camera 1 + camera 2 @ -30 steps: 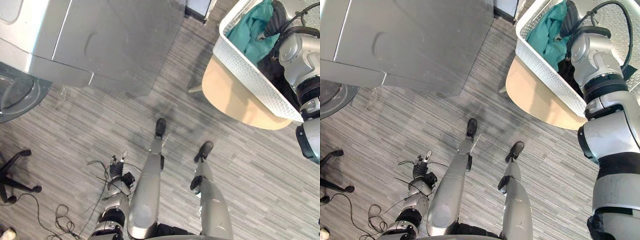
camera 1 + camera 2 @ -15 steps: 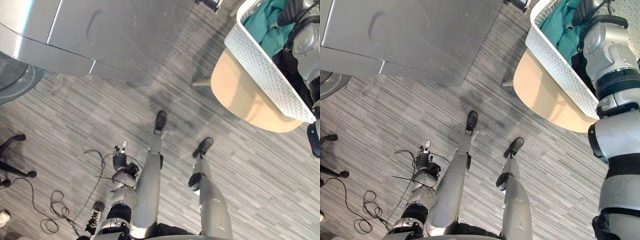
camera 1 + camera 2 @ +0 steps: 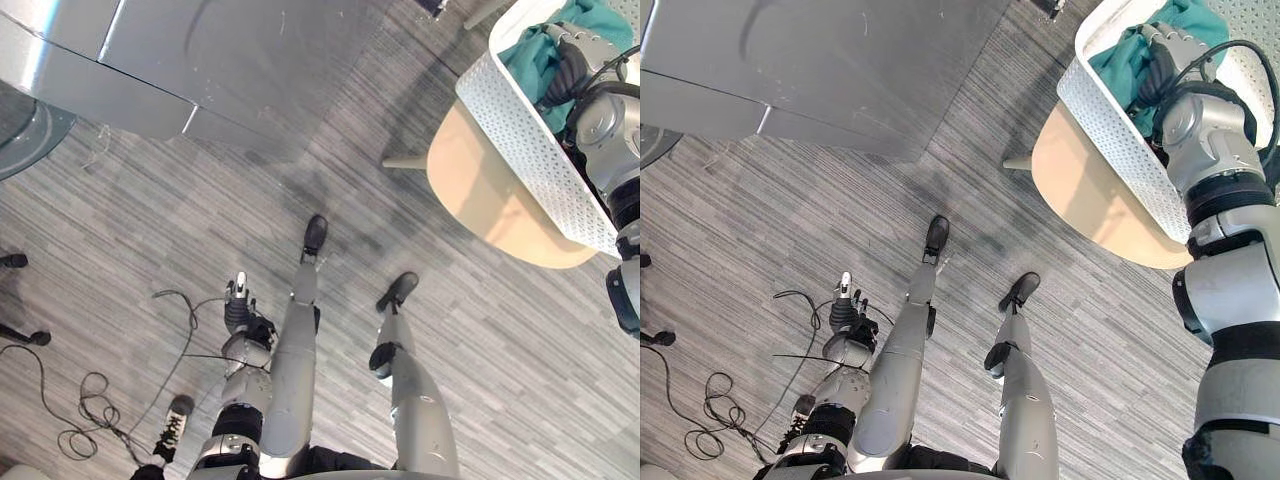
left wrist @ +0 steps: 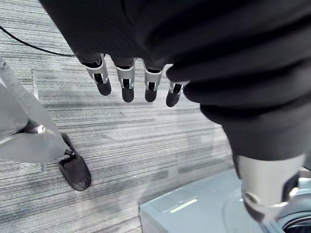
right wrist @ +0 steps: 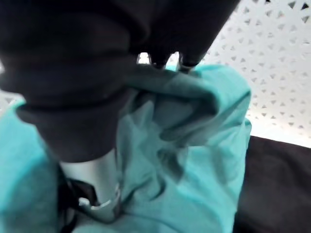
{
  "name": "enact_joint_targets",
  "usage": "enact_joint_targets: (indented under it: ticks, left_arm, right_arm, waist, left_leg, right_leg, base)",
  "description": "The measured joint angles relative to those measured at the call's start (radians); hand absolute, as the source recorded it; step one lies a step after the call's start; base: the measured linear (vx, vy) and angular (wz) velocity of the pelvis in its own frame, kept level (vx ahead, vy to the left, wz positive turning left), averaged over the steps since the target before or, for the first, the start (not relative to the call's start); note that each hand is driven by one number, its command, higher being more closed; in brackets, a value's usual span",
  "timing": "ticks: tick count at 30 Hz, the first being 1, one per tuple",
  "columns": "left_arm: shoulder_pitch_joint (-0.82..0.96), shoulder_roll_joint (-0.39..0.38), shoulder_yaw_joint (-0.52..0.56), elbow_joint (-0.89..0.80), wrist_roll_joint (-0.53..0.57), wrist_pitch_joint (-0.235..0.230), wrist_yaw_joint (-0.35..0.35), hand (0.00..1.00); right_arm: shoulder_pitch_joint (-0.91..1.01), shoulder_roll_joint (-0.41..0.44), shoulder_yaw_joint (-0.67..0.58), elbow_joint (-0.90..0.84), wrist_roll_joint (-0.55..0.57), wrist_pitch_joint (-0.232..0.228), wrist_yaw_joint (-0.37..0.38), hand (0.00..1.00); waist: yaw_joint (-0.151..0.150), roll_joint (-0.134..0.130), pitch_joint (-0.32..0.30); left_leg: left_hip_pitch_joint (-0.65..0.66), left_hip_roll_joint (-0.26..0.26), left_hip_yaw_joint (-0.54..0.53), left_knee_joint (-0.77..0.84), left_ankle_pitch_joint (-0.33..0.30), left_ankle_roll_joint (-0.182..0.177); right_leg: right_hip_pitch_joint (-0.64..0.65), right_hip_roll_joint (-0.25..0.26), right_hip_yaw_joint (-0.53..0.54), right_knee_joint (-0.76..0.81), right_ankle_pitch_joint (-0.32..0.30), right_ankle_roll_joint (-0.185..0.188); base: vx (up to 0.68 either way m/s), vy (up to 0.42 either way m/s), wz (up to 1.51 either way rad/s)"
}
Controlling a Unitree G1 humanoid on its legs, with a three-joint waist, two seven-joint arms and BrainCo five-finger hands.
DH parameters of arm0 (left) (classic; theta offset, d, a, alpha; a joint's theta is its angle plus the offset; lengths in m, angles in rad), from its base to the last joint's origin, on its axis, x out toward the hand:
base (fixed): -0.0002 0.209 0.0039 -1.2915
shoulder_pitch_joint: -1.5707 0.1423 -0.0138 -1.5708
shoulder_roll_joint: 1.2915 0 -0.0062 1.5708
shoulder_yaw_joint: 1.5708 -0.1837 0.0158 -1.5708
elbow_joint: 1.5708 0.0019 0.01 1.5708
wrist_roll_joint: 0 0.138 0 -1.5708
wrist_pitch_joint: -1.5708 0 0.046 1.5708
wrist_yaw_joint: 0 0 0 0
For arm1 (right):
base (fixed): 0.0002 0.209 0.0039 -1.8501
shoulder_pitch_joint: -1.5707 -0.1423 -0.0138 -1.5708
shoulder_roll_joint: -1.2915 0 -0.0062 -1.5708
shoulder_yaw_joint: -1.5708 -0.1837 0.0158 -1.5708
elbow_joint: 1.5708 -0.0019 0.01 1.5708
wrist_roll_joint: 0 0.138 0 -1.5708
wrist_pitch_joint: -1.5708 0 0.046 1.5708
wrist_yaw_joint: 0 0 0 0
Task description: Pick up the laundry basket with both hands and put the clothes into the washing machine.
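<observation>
One hand is enough here, and it is in place. My right hand lies inside the white laundry basket, pressed onto the teal garment beside a dark garment; whether it has closed on the cloth I cannot tell. My left hand hangs low over the grey plank floor, fingers straight, holding nothing, well apart from the basket. The basket sits on a round wooden stool and reaches past its edge.

Risk: a lift that catches the basket's rim could tip the basket off the stool and spill the clothes. A pull on the garment alone can bring it over the rim.

The washing machine stands across the floor from the stool. The stool's top lies between me and the basket's near wall.
</observation>
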Motion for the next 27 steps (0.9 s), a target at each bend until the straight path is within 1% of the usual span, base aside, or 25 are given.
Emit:
enact_joint_targets:
  ticks: [3,6,7,8,9,10,12,13,15,16,18,19,20,24,25,27]
  left_arm:
    - [0.000,0.000,0.000,-0.001,-0.007,0.000,-0.011,0.00]
    - [0.000,-0.001,0.001,0.000,-0.009,0.000,-0.013,0.00]
    - [0.000,-0.003,0.002,-0.001,-0.013,-0.001,-0.011,0.00]
    - [0.000,-0.004,0.003,-0.001,-0.019,-0.001,-0.010,0.00]
    - [0.000,-0.010,0.011,-0.002,-0.021,-0.001,-0.005,0.00]
    - [-0.001,-0.009,0.015,-0.004,-0.023,-0.001,0.001,0.00]
    - [-0.005,-0.012,0.017,-0.023,-0.035,-0.001,0.013,0.00]
    - [-0.006,-0.012,0.022,-0.028,-0.036,-0.001,0.014,0.00]
    - [-0.013,-0.016,0.053,-0.043,-0.036,-0.002,0.033,0.00]
    - [-0.013,-0.016,0.056,-0.048,-0.036,-0.002,0.037,0.00]
    - [-0.014,-0.018,0.071,-0.061,-0.030,-0.002,0.054,0.00]
    - [-0.015,-0.018,0.074,-0.064,-0.022,-0.002,0.056,0.00]
    - [-0.015,-0.018,0.074,-0.067,-0.008,-0.002,0.057,0.00]
    - [-0.014,-0.016,0.070,-0.073,0.038,0.000,0.061,0.00]
    - [-0.007,-0.008,0.068,-0.090,0.054,0.001,0.065,0.00]
    - [0.001,0.012,0.041,-0.116,0.095,0.002,0.076,0.00]
  right_arm:
    - [0.002,0.006,-0.013,0.000,0.012,0.000,-0.011,1.00]
    - [0.004,0.022,-0.052,-0.006,0.012,0.001,-0.036,1.00]
    - [0.011,0.040,-0.087,-0.009,0.020,0.003,-0.064,1.00]
    - [0.012,0.048,-0.100,-0.009,0.029,0.004,-0.074,1.00]
    - [0.013,0.073,-0.135,-0.011,0.040,0.008,-0.100,1.00]
    - [0.015,0.088,-0.155,-0.013,0.042,0.013,-0.112,1.00]
    - [0.025,0.129,-0.244,-0.021,0.077,0.030,-0.152,1.00]
    - [0.027,0.137,-0.265,-0.023,0.091,0.035,-0.166,1.00]
    - [0.042,0.154,-0.349,-0.076,0.132,0.060,-0.216,1.00]
    - [0.047,0.154,-0.363,-0.097,0.140,0.064,-0.228,1.00]
    - [0.058,0.154,-0.425,-0.218,0.148,0.080,-0.287,1.00]
    - [0.058,0.154,-0.442,-0.256,0.147,0.085,-0.301,1.00]
    - [0.060,0.154,-0.475,-0.332,0.147,0.092,-0.327,1.00]
    - [0.123,0.167,-0.577,-0.539,0.143,0.101,-0.411,1.00]
    - [0.154,0.191,-0.626,-0.619,0.129,0.103,-0.442,1.00]
    - [0.217,0.226,-0.699,-0.762,0.080,0.103,-0.495,1.00]
  waist:
    - [-0.003,-0.004,0.000]
    - [-0.007,-0.007,-0.002]
    - [-0.010,-0.011,-0.003]
    - [-0.011,-0.011,-0.003]
    - [-0.021,-0.011,-0.003]
    - [-0.025,-0.011,-0.003]
    - [-0.032,-0.011,-0.003]
    - [-0.033,-0.011,-0.003]
    - [-0.039,-0.011,-0.003]
    - [-0.040,-0.011,-0.003]
    - [-0.052,-0.011,-0.003]
    - [-0.053,-0.011,-0.003]
    - [-0.057,-0.011,-0.003]
    - [-0.065,-0.014,-0.005]
    - [-0.076,-0.024,-0.010]
    - [-0.086,-0.042,-0.021]
  left_leg:
    - [0.000,0.000,0.006,-0.001,0.000,0.000]
    - [0.000,0.000,0.018,-0.001,0.000,0.000]
    - [0.000,0.000,0.030,0.000,0.000,0.000]
    - [0.000,0.000,0.032,0.000,0.000,0.000]
    - [0.000,0.000,0.036,0.000,0.000,0.001]
    - [0.000,0.000,0.036,0.000,0.000,0.001]
    - [0.000,0.005,0.043,0.008,0.000,0.001]
    - [0.001,0.005,0.045,0.010,0.000,0.001]
    - [0.005,0.012,0.052,0.013,0.000,0.001]
    - [0.006,0.014,0.053,0.014,0.000,0.001]
    - [0.010,0.019,0.053,0.023,0.000,0.001]
    - [0.010,0.021,0.055,0.028,0.000,0.001]
    - [0.017,0.024,0.059,0.032,-0.001,0.001]
    - [0.074,0.034,0.061,0.032,-0.003,-0.002]
    - [0.087,0.034,0.063,0.033,-0.003,-0.003]
    - [0.105,0.035,0.065,0.034,-0.008,-0.008]
  right_leg:
    - [-0.004,-0.001,0.005,0.000,0.002,0.002]
    - [-0.010,-0.003,0.020,0.000,0.002,0.003]
    - [-0.018,-0.005,0.034,0.000,0.006,0.007]
    - [-0.020,-0.006,0.035,0.000,0.008,0.009]
    - [-0.023,-0.007,0.039,0.000,0.010,0.012]
    - [-0.023,-0.007,0.041,0.000,0.010,0.012]
    - [-0.025,-0.005,0.057,-0.001,0.021,0.026]
    - [-0.025,-0.005,0.058,-0.001,0.021,0.026]
    - [-0.025,0.000,0.062,-0.001,0.025,0.027]
    - [-0.025,0.002,0.064,-0.001,0.029,0.024]
    - [-0.020,0.007,0.075,-0.001,0.033,0.019]
    - [-0.019,0.008,0.081,-0.001,0.034,0.016]
    - [-0.014,0.011,0.084,-0.001,0.035,0.015]
    - [0.039,0.021,0.086,-0.001,0.029,0.018]
    - [0.051,0.020,0.087,-0.001,0.018,0.015]
    - [0.068,0.020,0.088,-0.001,0.016,0.017]
  base:
    - [0.02,0.046,-0.06]
    - [0.03,0.034,-0.11]
    - [0.03,0.031,-0.18]
    - [0.03,0.030,-0.21]
    - [0.03,0.033,-0.10]
    - [0.03,0.038,-0.11]
    - [0.03,0.044,-0.12]
    - [0.01,0.037,-0.12]
    - [0.00,0.031,-0.12]
    - [-0.01,0.033,-0.11]
    - [-0.03,0.051,-0.09]
    - [-0.04,0.057,-0.14]
    - [-0.05,0.046,-0.16]
    - [-0.05,0.037,-0.05]
    - [-0.05,0.037,-0.01]
    - [-0.04,0.052,-0.01]
